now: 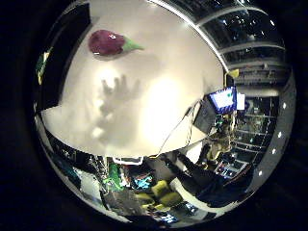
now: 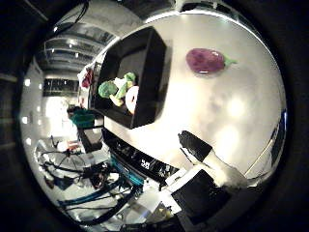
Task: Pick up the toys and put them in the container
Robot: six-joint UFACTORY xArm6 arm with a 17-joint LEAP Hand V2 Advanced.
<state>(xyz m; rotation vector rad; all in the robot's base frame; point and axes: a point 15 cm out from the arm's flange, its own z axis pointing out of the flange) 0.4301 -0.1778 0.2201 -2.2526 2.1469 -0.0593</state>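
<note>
The robot hand [image 2: 205, 162] hangs above the white tabletop [image 1: 163, 96] with nothing in it; its shadow there shows the fingers spread, so it reads as relaxed and ready to reach. The purple eggplant toy [image 2: 206, 61] lies alone on the tabletop, just beside the black container [image 2: 145, 72] but outside it. The container already holds a green toy [image 2: 110, 89] and others, so the eggplant looks like the remaining pick.

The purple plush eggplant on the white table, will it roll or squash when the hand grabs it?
The purple plush eggplant with a green stem looks soft, so it probably squashes. Its rounded body may roll on the smooth white table. Probably light.
</note>
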